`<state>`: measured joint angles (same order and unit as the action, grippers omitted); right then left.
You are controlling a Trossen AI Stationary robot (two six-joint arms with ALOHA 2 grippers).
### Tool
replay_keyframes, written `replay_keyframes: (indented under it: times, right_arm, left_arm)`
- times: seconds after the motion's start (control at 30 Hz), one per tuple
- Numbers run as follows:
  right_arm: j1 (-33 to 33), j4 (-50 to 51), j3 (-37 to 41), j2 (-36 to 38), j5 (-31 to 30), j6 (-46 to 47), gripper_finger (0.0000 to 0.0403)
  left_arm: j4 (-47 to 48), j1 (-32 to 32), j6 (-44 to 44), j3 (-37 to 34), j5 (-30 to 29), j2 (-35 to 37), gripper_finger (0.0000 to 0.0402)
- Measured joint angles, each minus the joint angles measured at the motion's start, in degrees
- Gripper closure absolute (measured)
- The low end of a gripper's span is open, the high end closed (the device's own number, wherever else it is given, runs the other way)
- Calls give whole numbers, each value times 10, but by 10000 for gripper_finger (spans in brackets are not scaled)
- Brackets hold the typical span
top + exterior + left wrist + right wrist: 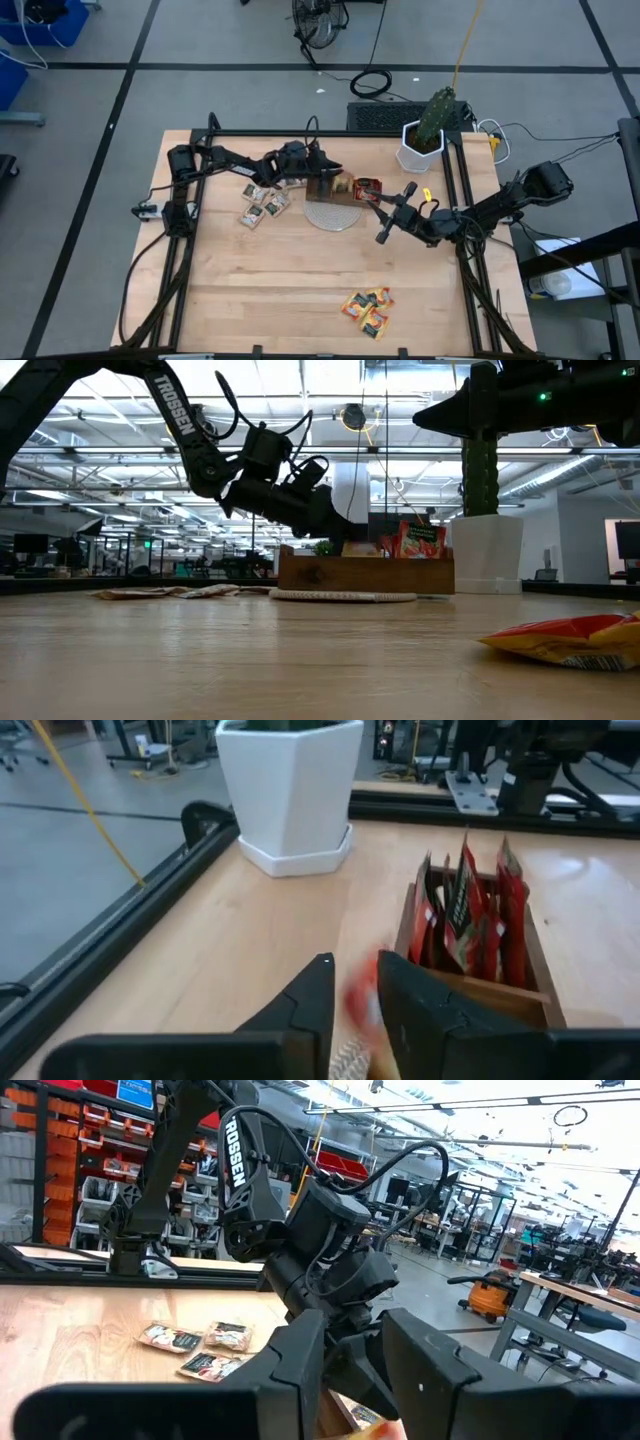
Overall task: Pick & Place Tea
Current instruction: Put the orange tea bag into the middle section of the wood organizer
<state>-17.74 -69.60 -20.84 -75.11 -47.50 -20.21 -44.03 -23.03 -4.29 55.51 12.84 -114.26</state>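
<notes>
From above, the left gripper [322, 172] reaches from the table's left side to the wooden tray [332, 189] near the middle of the far edge, directly over its compartments. Red sachets [368, 187] stand in the tray's right end; pale sachets [262, 205] lie on the tabletop just left of the tray, and orange-yellow sachets [366, 308] lie near the front edge. The right gripper [393, 210] hovers just right of the tray, clearly the farther one from the drop.

At table height, the left gripper [335, 525] slants downward, its tip right above the tray [365, 573].

In the left wrist view, its fingers [310, 1000] stand slightly apart, a blurred red sachet [360, 1002] between them; whether it is gripped or released I cannot tell.

The right wrist view shows its fingers [295, 1355] parted, holding nothing I can make out.
</notes>
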Motion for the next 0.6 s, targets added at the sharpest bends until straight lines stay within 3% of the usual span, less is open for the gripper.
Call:
replay_keyframes:
  times: [0.33, 0.6]
  right_arm:
    - [0, 0, 0, 0, 0, 0, 309]
    - [0, 0, 0, 0, 0, 0, 309]
  left_arm:
    - [15, 11, -19, 0, 1, 0, 269]
    - [12, 34, -28, 4, 33, 19, 260]
